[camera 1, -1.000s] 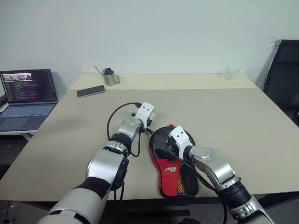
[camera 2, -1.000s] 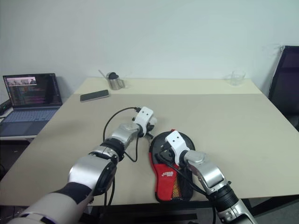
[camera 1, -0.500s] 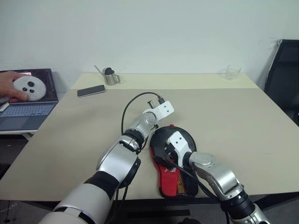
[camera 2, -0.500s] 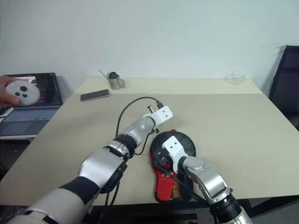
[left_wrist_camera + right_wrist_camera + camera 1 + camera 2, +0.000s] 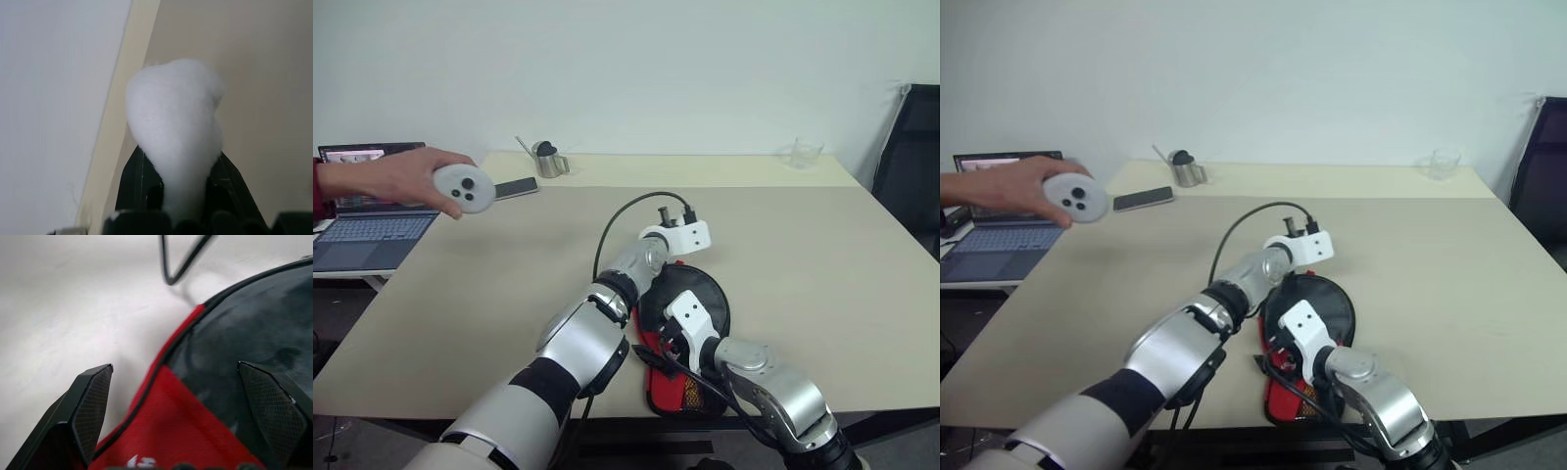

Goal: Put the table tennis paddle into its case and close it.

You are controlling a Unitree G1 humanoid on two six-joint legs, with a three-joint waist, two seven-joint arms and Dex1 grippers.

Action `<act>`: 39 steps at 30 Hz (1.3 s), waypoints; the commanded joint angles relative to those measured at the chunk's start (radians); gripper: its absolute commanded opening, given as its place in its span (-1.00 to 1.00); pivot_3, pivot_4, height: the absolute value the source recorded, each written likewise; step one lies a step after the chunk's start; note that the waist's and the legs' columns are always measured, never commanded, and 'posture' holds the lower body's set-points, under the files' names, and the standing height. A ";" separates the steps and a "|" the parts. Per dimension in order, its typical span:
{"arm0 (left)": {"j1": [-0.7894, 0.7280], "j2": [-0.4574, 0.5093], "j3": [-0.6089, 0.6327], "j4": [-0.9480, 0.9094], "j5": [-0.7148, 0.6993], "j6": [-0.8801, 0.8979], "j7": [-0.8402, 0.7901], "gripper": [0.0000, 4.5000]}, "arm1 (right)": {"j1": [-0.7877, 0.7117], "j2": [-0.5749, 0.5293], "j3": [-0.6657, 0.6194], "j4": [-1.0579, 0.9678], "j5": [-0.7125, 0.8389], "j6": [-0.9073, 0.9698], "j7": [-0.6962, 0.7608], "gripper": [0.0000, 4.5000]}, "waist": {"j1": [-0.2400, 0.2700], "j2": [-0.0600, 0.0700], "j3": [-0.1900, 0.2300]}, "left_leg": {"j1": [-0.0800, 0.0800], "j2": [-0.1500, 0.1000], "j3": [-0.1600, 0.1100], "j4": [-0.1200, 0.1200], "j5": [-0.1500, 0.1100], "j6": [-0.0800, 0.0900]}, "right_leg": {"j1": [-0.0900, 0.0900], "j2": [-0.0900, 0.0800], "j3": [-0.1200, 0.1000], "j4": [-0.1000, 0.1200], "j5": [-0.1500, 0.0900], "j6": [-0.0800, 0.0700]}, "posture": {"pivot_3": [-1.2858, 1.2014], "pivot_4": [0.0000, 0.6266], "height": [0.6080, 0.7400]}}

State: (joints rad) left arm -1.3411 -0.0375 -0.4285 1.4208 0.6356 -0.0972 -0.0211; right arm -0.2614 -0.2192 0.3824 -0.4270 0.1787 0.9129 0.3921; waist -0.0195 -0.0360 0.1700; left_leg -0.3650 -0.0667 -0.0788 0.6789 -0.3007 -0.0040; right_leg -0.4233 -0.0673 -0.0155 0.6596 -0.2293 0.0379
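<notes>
— Low in the frame's centre, what lies there?
— Its case point(image 5: 682, 338), black and red, flat on the table point(image 5: 822, 255).
— And the arms?
— The right gripper point(image 5: 188, 416) hovers over the case, fingers spread wide. The left gripper point(image 5: 178, 191) reaches above the case's round end; its wrist view shows it pinching a white ball charm point(image 5: 173, 127).
— Upper left?
— A person's hand point(image 5: 406, 176) holds a grey controller point(image 5: 465, 188).

My left arm reaches over the beige worktop point(image 5: 822, 245), its wrist just above the round end of the black and red case point(image 5: 690, 338) lying near the front edge. My right arm crosses the case's red panel. A person's hand point(image 5: 406, 178) holds a round grey controller point(image 5: 463, 188) beside the laptop point(image 5: 367, 211).
</notes>
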 commanded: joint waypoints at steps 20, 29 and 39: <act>-0.009 -0.104 -0.063 -0.022 0.065 -0.060 -0.023 -0.83 | 0.039 0.058 0.010 -0.022 0.020 0.073 -0.047 1.00 | 0.005 0.000 0.000 | 0.000 0.000 0.000 -0.001 0.000 0.000 | 0.000 0.000 -0.001 0.000 -0.001 0.002 | 0.03 -0.52 1.00; 0.043 -0.074 -0.050 -0.021 0.048 0.004 -0.165 -0.05 | -0.005 0.045 0.001 0.029 0.011 0.027 -0.018 1.00 | -0.006 0.000 0.000 | 0.002 0.000 0.001 -0.001 -0.001 0.001 | 0.001 0.001 -0.001 0.000 -0.001 0.002 | 0.03 -0.52 1.00; 0.031 0.000 0.001 -0.046 -0.010 -0.108 -0.247 0.59 | -0.110 -0.116 -0.113 0.017 0.050 -0.021 0.122 1.00 | -0.007 0.001 0.000 | 0.001 0.000 0.001 0.000 -0.001 0.001 | 0.001 0.003 -0.001 0.000 0.000 0.000 | 0.03 -0.52 1.00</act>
State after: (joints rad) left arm -1.2980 -0.0513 -0.4495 1.3947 0.6541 -0.1726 -0.2362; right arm -0.3498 -0.3203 0.3080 -0.3639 0.2022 0.9028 0.4815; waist -0.0262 -0.0354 0.1701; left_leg -0.3637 -0.0661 -0.0779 0.6785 -0.3015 -0.0026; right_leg -0.4227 -0.0646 -0.0160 0.6593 -0.2293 0.0381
